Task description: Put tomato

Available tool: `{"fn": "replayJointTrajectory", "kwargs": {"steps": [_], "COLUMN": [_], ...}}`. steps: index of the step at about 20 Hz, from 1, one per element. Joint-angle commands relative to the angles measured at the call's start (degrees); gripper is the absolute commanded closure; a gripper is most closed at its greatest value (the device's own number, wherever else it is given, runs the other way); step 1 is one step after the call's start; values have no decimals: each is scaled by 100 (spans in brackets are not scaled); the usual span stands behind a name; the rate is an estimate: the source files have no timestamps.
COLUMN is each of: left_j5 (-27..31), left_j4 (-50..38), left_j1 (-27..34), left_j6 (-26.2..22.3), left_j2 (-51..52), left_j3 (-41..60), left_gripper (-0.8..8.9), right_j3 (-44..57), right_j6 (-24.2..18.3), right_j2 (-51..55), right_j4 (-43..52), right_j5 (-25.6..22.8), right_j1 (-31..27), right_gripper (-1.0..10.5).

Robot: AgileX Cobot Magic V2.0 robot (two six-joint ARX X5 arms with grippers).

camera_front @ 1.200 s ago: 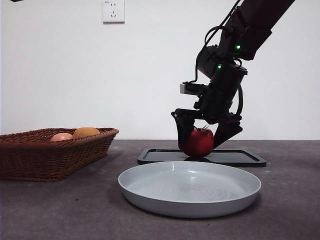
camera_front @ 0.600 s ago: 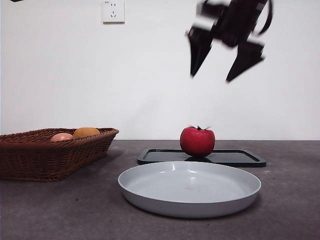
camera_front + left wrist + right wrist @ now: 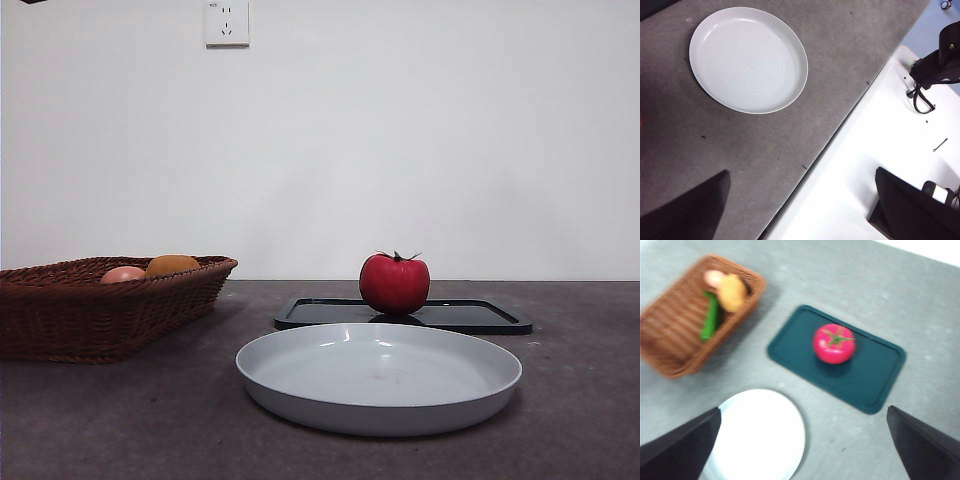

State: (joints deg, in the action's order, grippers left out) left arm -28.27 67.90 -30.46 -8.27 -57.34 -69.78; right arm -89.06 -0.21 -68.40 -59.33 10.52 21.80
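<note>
Tomato (image 3: 394,284) sits upright on the dark tray (image 3: 490,318), stem up, with nothing touching it. From the right wrist view it rests near the tray's middle, a little toward the basket side. Just in front of the tray on the grey table (image 3: 120,420) lies a wide pale plate (image 3: 300,385), bare, its far rim close to the tray's near edge. Off to one side, well apart from the tray, stands a brown wicker basket (image 3: 90,320) holding an orange round fruit (image 3: 172,265), a pale pink fruit (image 3: 123,274) and, seen from above, a long green vegetable (image 3: 710,316).

Neither arm shows in the front view. The right gripper (image 3: 805,450) hangs high over the table with its jaws spread wide and nothing between them. The left gripper (image 3: 800,205) hovers above the table's edge, beyond the plate, jaws likewise wide apart and holding nothing.
</note>
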Motion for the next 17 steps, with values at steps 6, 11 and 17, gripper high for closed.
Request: {"fn": "replayJointTrajectory", "kwargs": {"steps": [6, 11, 17], "left_j5": [-15, -15, -15], "left_j4": [-68, -66, -66], "left_j1": [-31, -31, -31], "left_j6": [-72, -70, -70], "left_j2": [-33, -33, -33], "left_j3": [-120, -120, -120], "left_gripper": [349, 349, 349], "right_j3": [2109, 3344, 3565], "right_j6": [223, 549, 560], "right_j2": [1731, 2750, 3193], "right_j4": [411, 833, 855], "right_j5": [160, 212, 306], "right_j1": [651, 1080, 1150], "right_gripper": [411, 411, 411]}}
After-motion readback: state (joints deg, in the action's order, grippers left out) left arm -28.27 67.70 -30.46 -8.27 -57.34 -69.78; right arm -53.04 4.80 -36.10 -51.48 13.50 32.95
